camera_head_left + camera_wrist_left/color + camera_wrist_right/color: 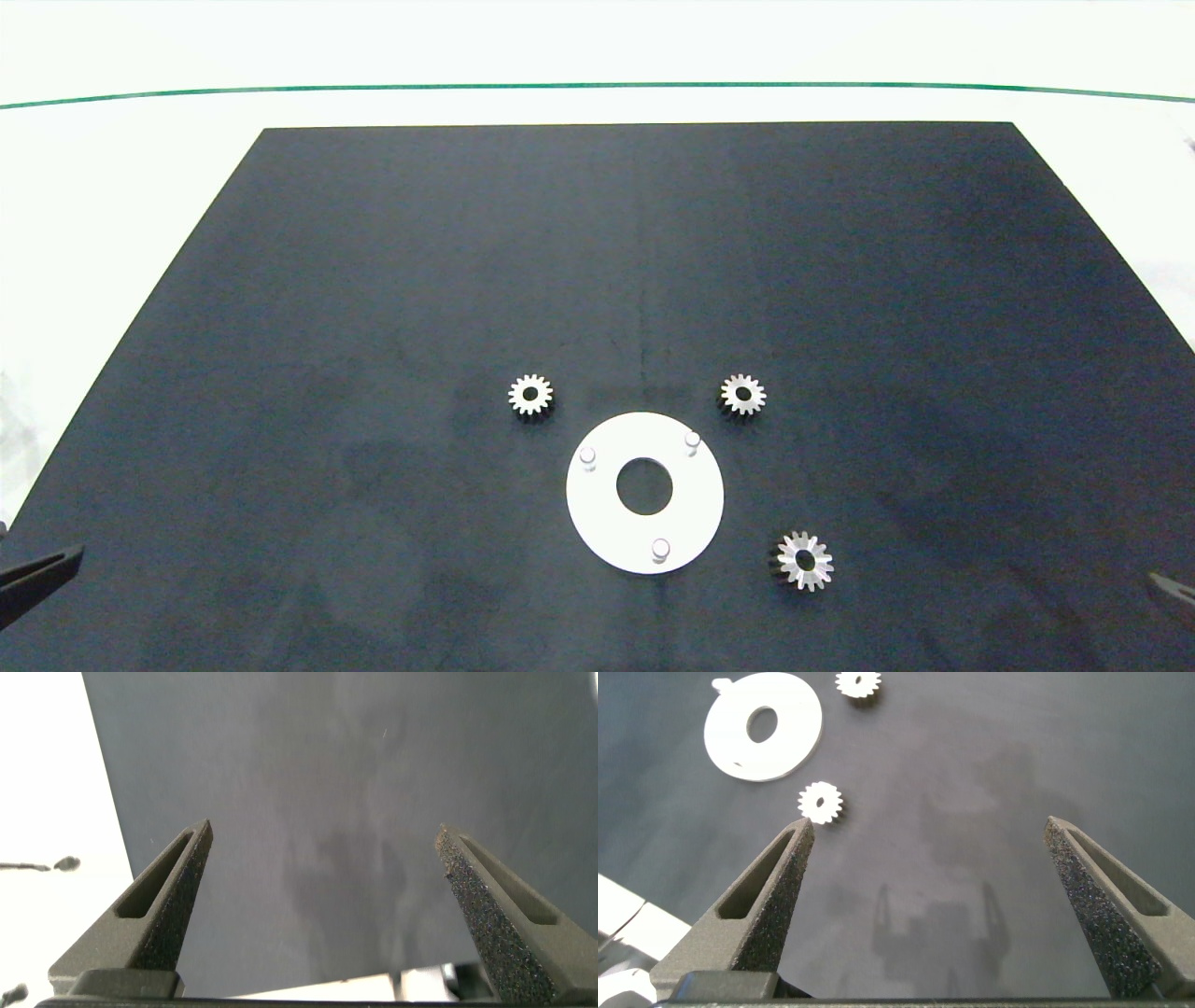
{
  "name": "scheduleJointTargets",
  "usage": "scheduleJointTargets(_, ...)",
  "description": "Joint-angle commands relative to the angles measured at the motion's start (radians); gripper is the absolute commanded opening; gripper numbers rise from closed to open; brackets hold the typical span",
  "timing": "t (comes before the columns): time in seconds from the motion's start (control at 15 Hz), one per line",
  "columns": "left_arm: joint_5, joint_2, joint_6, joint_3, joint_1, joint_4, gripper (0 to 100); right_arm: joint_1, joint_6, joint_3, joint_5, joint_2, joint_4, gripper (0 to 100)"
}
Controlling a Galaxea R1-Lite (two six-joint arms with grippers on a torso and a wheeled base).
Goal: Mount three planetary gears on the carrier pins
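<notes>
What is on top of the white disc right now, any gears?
Only the three carrier pins stand on the white disc, all bare. The three planetary gears lie on the black mat beside it. Nothing is covered.

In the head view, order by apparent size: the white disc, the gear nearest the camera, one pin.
1. White disc
2. Near gear, which looks bigger than the two farther gears, perhaps only from nearness
3. Pin
</notes>
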Motion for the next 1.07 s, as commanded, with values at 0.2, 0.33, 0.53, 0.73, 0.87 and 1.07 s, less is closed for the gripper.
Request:
scheduleJointTargets(0.2,0.009,0.185,-0.002,-0.080,0.004,0.019,100,0.115,-0.037,-0.081,-0.005,0.242,0.001,100)
scheduleJointTargets(0.33,0.009,0.185,0.000,-0.073,-0.002,0.019,100,0.169,-0.057,-0.105,-0.016,0.322,0.003,100)
scheduleJointTargets(0.53,0.043,0.165,0.007,-0.081,-0.002,0.073,100,0.218,-0.100,-0.148,-0.025,0.397,0.026,100)
scheduleJointTargets(0.73,0.061,0.139,0.009,-0.096,0.005,0.090,100,0.272,-0.121,-0.196,-0.058,0.501,0.070,100)
scheduleJointTargets(0.87,0.061,0.128,0.009,-0.104,0.005,0.091,100,0.298,-0.123,-0.211,-0.067,0.570,0.070,100)
scheduleJointTargets(1.07,0.061,0.119,0.009,-0.107,0.005,0.090,100,0.362,-0.121,-0.216,-0.099,0.648,0.066,100)
